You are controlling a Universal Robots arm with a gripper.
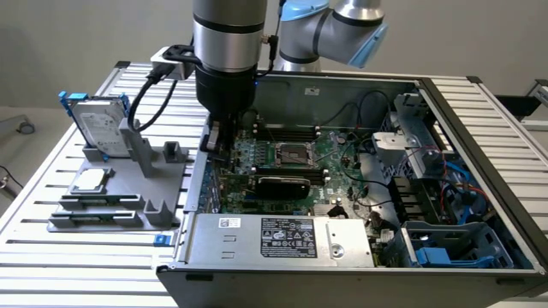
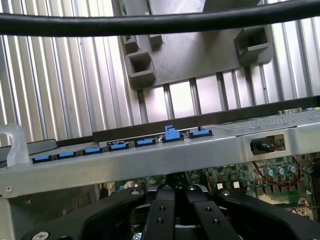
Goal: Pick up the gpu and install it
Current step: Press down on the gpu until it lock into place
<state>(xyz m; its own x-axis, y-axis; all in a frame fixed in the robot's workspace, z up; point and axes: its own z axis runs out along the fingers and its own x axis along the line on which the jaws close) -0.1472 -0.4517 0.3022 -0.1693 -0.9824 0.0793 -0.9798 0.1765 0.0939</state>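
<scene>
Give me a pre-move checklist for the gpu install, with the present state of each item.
1. Gripper shut: ok, the fingers meet in the wrist view.
2. Something held between the fingers: cannot tell.
3. gpu inside the computer case: ok, its black cover lies on the motherboard.
4. gpu fully seated in its slot: cannot tell.
5. Gripper positioned over the case: ok, it hangs at the case wall on the exterior view's left.
6. Hard drive out of the way: ok, it stands upright in the grey holder outside the case.
</scene>
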